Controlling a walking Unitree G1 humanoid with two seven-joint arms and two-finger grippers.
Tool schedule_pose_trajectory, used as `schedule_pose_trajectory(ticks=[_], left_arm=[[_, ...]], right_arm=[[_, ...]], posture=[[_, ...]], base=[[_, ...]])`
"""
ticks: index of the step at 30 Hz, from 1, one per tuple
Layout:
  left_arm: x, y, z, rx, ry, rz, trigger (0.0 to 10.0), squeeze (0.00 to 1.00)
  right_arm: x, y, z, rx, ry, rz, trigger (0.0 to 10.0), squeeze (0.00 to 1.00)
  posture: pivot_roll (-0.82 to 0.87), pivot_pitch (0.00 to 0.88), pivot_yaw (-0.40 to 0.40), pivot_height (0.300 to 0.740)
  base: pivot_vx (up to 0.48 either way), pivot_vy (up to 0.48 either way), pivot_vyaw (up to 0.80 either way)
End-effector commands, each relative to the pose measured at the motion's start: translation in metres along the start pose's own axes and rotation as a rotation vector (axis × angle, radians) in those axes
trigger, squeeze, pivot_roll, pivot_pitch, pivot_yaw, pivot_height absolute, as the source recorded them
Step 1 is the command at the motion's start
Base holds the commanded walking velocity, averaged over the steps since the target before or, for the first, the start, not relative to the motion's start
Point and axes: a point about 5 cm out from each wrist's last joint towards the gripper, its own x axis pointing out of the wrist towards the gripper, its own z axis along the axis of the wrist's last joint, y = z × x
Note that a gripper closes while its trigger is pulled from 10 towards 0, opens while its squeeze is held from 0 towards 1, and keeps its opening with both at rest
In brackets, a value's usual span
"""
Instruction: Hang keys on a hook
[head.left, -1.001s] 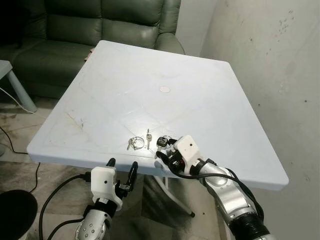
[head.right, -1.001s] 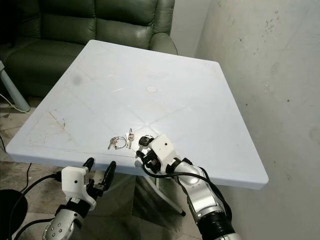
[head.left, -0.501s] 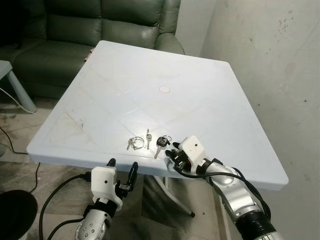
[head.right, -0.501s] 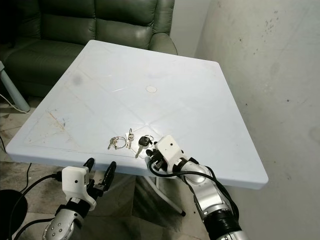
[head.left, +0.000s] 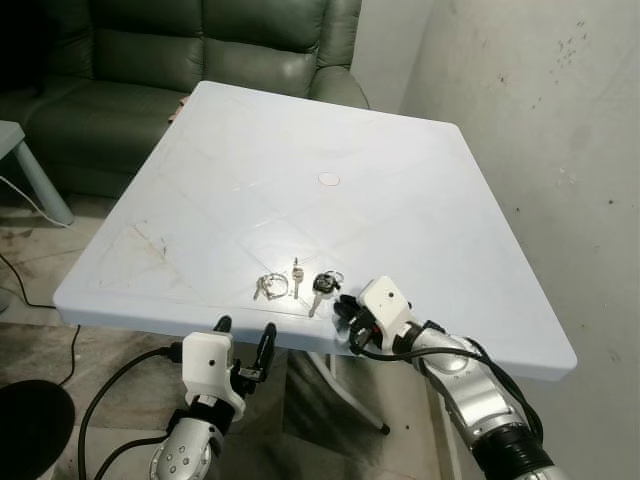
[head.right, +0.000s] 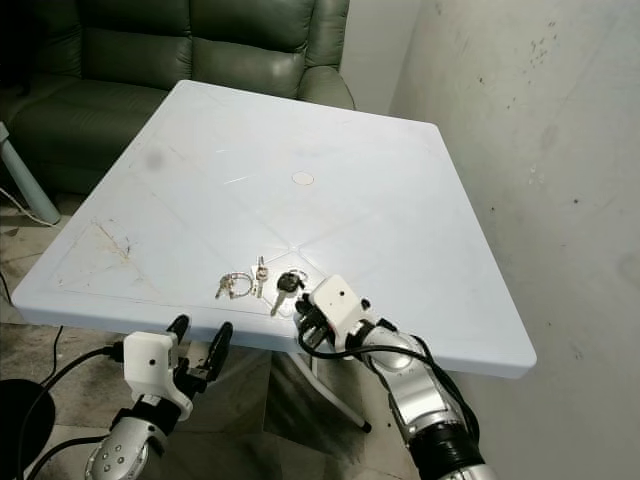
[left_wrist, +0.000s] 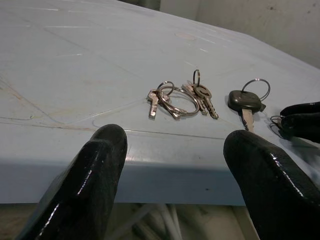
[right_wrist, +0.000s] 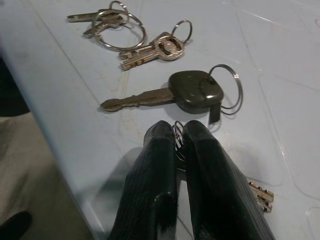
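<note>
Three key sets lie near the front edge of the white table (head.left: 300, 150): a ring of small keys (head.left: 268, 287), a silver key pair (head.left: 296, 272) and a black-headed key (head.left: 320, 284) with its own ring. My right gripper (head.left: 345, 306) rests on the table just right of the black-headed key. In the right wrist view its fingers (right_wrist: 160, 170) are shut on a thin key ring (right_wrist: 178, 139), with a small key (right_wrist: 261, 192) lying beside them. My left gripper (head.left: 243, 342) is open below the table's front edge, pointing at the keys (left_wrist: 172, 97).
A green sofa (head.left: 200, 50) stands behind the table and a bare wall (head.left: 540, 120) runs close along its right side. A small round mark (head.left: 329, 180) sits at the table's middle. A cable (head.left: 20, 280) and another light table (head.left: 15, 140) are on the left.
My right gripper has drawn back to the right, off the black-headed key, which now lies uncovered. The left arm has not moved.
</note>
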Motion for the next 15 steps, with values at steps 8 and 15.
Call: schedule_pose_trajectory(ticks=[8, 15], left_arm=[[0.0002, -0.0021, 0.0030, -0.004, -0.006, 0.004, 10.0, 0.00], [0.0005, -0.0020, 0.0035, -0.011, -0.009, 0.007, 10.0, 0.00]], right_arm=[[-0.0003, -0.0048, -0.0010, -0.022, 0.033, -0.024, 10.0, 0.00], [0.0017, -0.0052, -0.0026, -0.033, 0.063, -0.039, 10.0, 0.00]], posture=[[0.01, 0.043, -0.134, 0.728], [0.01, 0.043, -0.136, 0.728]], base=[[0.000, 0.000, 0.00], [0.000, 0.000, 0.00]])
